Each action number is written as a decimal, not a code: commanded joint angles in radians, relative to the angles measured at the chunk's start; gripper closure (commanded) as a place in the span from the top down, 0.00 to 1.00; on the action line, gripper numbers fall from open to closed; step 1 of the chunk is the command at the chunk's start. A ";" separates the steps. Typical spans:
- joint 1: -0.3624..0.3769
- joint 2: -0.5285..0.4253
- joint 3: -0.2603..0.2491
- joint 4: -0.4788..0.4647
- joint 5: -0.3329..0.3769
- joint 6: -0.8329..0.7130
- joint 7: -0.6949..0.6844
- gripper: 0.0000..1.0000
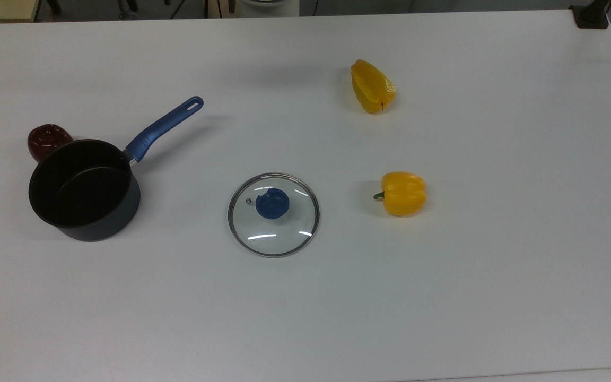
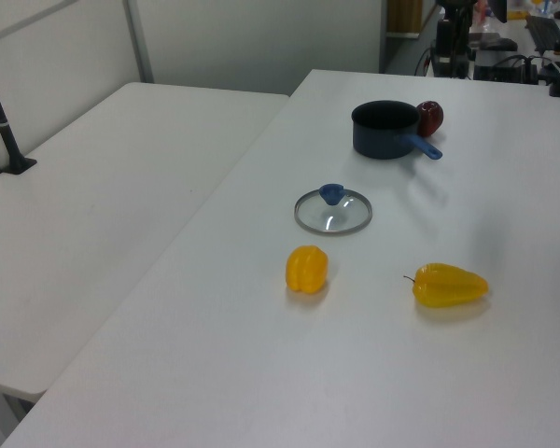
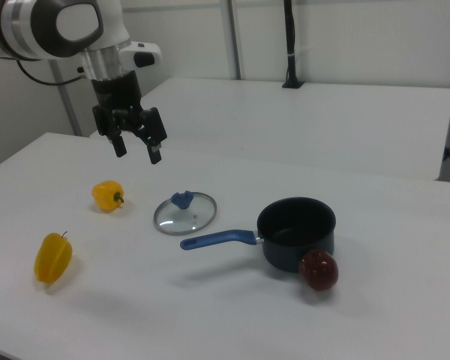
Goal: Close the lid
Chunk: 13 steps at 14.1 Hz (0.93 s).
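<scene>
Lid (image 1: 273,215) flat on table (image 1: 443,297), between saucepan (image 1: 84,190) and peppers (image 1: 403,193).

Top view: lid (image 1: 273,215) between saucepan (image 1: 84,189) left; peppers (image 1: 402,193) right

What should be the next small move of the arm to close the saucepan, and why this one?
Probably lower the open gripper over the blue knob of the lid. The lid lies flat on the table, apart from the saucepan, which stands open. In the right view the gripper hangs above the table, up and to the right view's left of the knob, holding nothing.
</scene>
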 commanded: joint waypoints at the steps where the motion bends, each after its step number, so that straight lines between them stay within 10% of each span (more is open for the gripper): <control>1: 0.001 -0.011 -0.007 -0.007 0.019 0.005 -0.016 1.00; 13: 0.004 0.033 -0.005 -0.012 0.059 0.167 -0.002 1.00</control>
